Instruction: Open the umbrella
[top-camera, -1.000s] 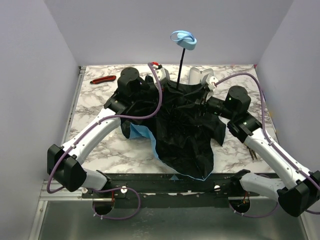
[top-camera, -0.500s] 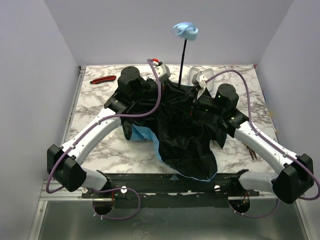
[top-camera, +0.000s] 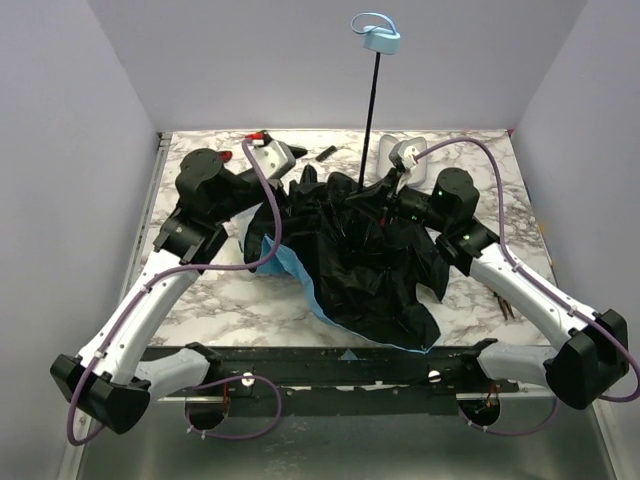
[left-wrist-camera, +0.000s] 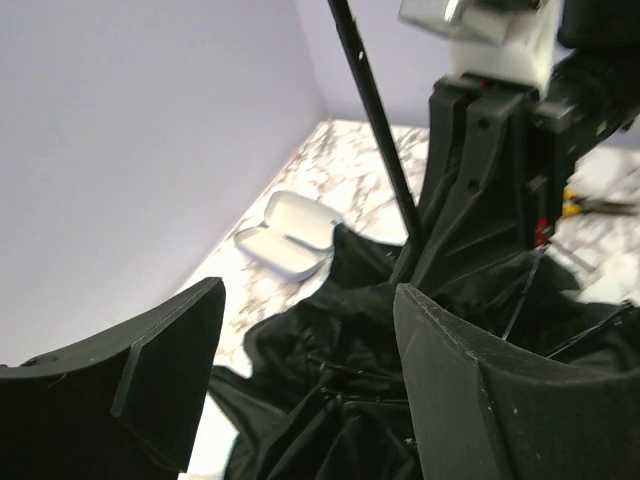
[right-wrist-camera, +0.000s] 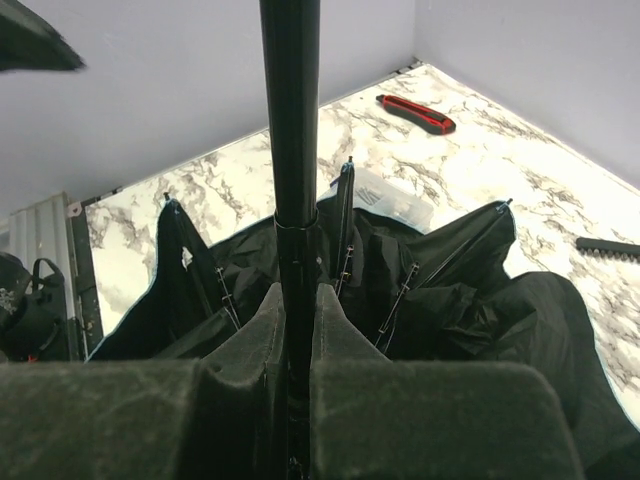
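- My right claw (right-wrist-camera: 290, 385) is clenched on the shaft (right-wrist-camera: 290, 120) of the umbrella (top-camera: 370, 270), just above its crumpled black canopy.
- My left claw (left-wrist-camera: 305, 330) is released and holds nothing, left of the umbrella.
- The umbrella's blue side is mostly hidden; only an edge (top-camera: 285, 265) shows.
- A white case (left-wrist-camera: 290, 235) sits behind the umbrella, partly covered in the top view.

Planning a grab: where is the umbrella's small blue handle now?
In the top view, the small blue looped handle sits atop the thin black shaft, far centre, above the black canopy.
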